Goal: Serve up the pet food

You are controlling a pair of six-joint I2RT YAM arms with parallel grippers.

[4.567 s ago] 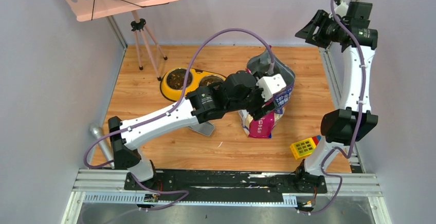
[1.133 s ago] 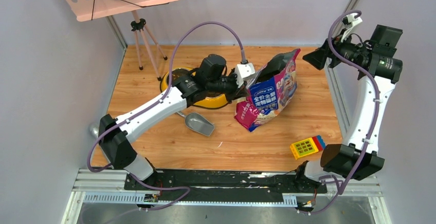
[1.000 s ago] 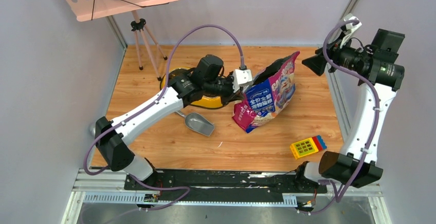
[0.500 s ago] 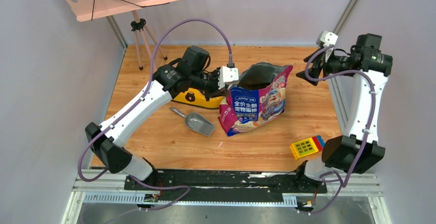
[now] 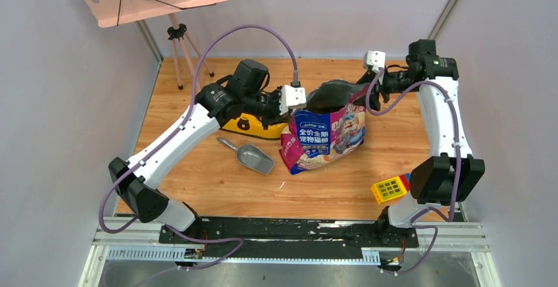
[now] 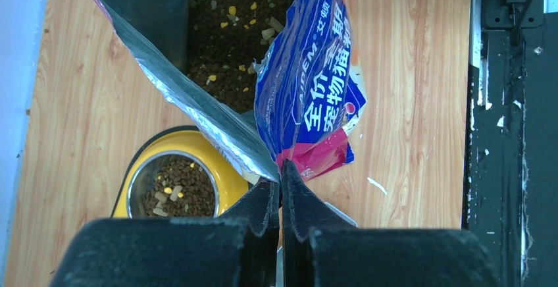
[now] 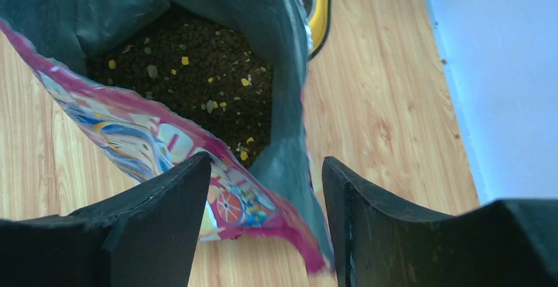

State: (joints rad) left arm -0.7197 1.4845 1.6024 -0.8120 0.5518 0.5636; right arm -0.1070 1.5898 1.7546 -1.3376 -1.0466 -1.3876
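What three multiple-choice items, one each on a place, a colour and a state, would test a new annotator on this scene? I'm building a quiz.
1. Where does the metal scoop lie?
A. on the table, left of the cat-food bag
B. inside the bag
C. in a pincer's grip

2. What colour is the double-bowl feeder?
A. red
B. yellow
C. green

3. What state is the left pincer in?
A. open above the scoop
B. holding the scoop
C. shut on the bag's edge

Answers: 1 A, the scoop rests on bare wood beside the bag; 2 B, the body around the steel bowl is yellow; 3 C, its fingers pinch the bag's foil edge.
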